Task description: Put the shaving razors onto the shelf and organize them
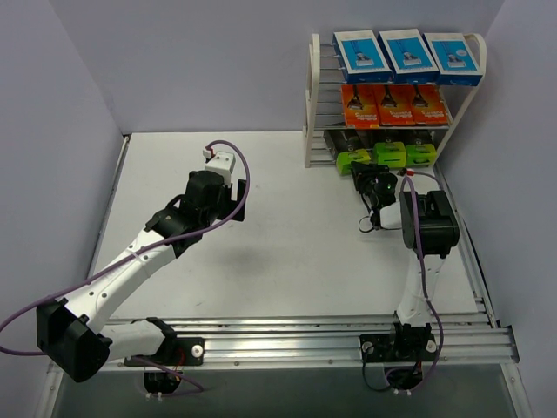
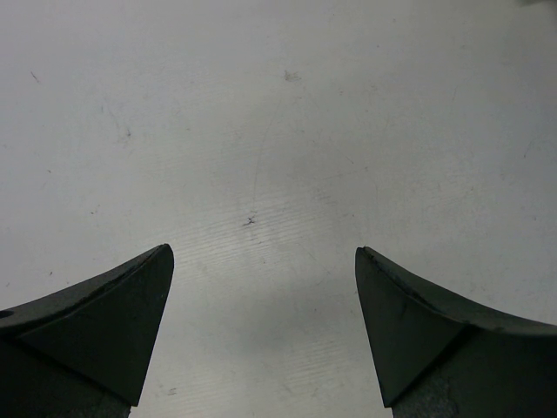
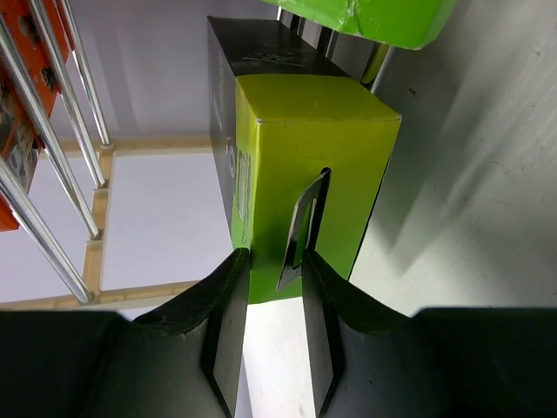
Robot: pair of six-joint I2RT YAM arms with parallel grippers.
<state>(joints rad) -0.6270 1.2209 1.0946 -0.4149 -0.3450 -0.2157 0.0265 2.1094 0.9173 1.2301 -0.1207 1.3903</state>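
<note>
Since the black-and-lime razor pack (image 3: 305,148) lies leftmost and slightly askew on the shelf's (image 1: 312,104) bottom tier, ease it square beside the neighbouring pack (image 1: 390,155). The right gripper (image 3: 277,261) is narrowed at its lime end; whether it pinches, I cannot tell. The left gripper (image 2: 263,252) hovers spread wide

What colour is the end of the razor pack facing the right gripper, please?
Lime green; the razor pack shows best from the right wrist.

Shelf (image 1: 311,87), blue packs (image 1: 407,54) top, orange packs (image 1: 394,104) middle, black-lime packs (image 1: 390,154) bottom
</note>
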